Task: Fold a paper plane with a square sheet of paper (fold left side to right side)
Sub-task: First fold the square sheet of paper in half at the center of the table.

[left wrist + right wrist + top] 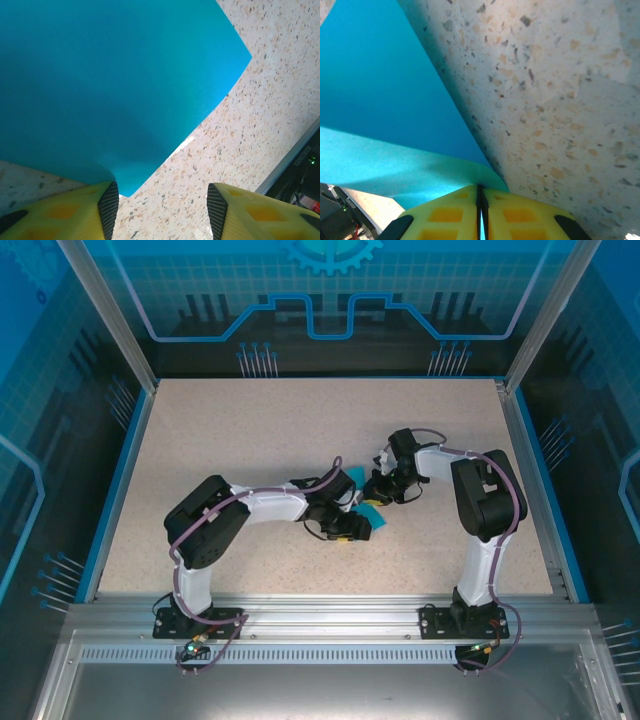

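The square sheet of paper (372, 515) lies teal-blue at the middle of the table, mostly hidden under both wrists. In the right wrist view the sheet (385, 100) has one edge lifted off the table, and my right gripper (481, 200) is shut on that edge, with a thin sliver of teal between the yellow fingers. In the left wrist view the paper (110, 85) covers the upper left, and one corner ends beside my left finger (107, 210). My left gripper (162, 210) is open over bare table, holding nothing. From above, the left gripper (350, 528) and right gripper (380, 488) sit close together at the sheet.
A darker blue border strip (118, 480) runs round the speckled tabletop (250, 430). An aluminium rail (320, 615) with both arm bases lies along the near edge, and its corner (300, 155) shows at lower right in the left wrist view. Dark walls with blue patterns enclose the cell.
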`<state>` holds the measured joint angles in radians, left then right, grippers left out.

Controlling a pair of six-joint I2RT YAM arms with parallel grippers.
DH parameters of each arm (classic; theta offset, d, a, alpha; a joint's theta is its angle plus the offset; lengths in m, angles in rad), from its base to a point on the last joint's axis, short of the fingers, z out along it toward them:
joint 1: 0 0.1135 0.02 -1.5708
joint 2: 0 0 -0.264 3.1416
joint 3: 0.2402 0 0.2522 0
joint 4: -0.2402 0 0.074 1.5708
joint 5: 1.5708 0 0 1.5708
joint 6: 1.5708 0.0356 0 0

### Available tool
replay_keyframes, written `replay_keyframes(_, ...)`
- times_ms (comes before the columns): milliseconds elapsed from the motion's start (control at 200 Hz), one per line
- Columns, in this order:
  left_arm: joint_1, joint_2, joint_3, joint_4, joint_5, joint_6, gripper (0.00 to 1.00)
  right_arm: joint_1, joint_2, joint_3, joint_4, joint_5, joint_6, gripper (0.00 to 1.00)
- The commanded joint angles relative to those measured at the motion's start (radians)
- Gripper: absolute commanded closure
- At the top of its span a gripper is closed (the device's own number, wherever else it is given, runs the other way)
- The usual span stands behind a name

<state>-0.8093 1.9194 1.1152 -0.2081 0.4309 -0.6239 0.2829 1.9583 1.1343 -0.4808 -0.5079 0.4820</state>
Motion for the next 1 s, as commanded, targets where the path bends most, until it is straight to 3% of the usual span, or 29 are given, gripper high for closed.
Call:
replay_keyframes(0,-0.028,-0.028,-0.012,-0.015,0.043,-0.019,0.46,0.025,0.080,-0.041,-0.062,0.117,0.012,0.88)
replay_keyframes(385,-0.024,-0.113,-0.029,-0.043,0.011,0.000,0.44,0.027,0.074,-0.047,-0.058,0.115,0.014,0.88)
replay_keyframes(595,0.064,-0.240,-0.106,-0.025,-0.012,-0.002,0.42,0.027,0.068,-0.050,-0.055,0.116,0.016,0.88)
replay_keyframes(995,0.024,-0.034,0.017,0.033,0.070,0.004,0.44,0.028,0.074,-0.046,-0.056,0.114,0.016,0.88)
